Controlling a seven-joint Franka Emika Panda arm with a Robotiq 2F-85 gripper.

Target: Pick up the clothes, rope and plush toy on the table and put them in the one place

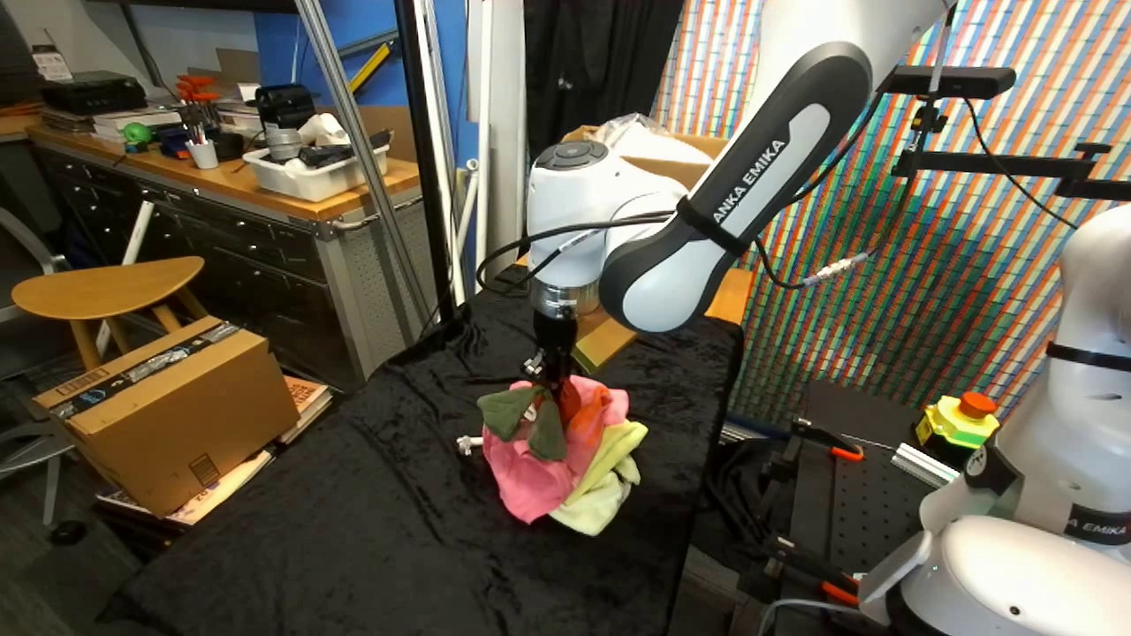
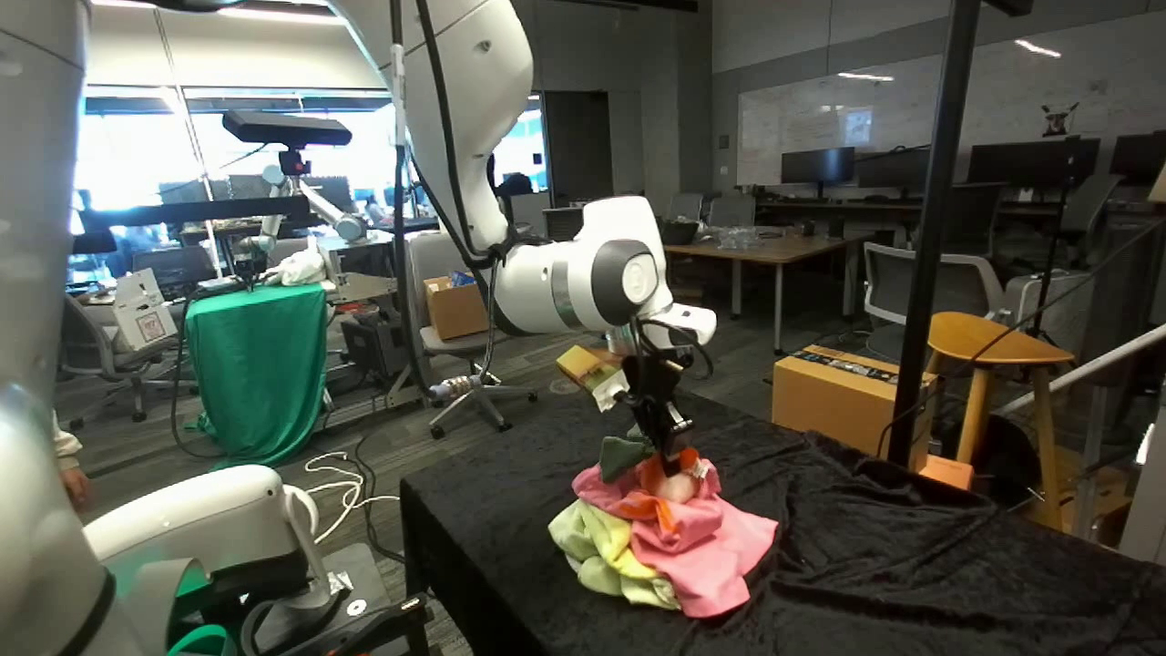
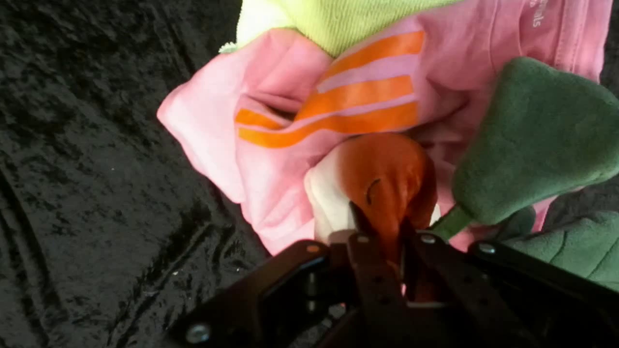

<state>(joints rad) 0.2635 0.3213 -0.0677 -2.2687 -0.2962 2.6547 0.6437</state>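
Note:
The plush toy, orange-red and white with green leaf-like parts, lies on the clothes in both exterior views and in the wrist view. My gripper points down with its fingers closed around a fold of the orange part. The clothes are a pink garment with orange stripes and a yellow-green cloth, heaped together. A white knotted end, possibly the rope, sticks out beside the heap; any more of it is hidden.
The heap lies on a table with a black velvet cover. A yellowish box is fixed to my hand. A metal post and a cardboard box are beside the table.

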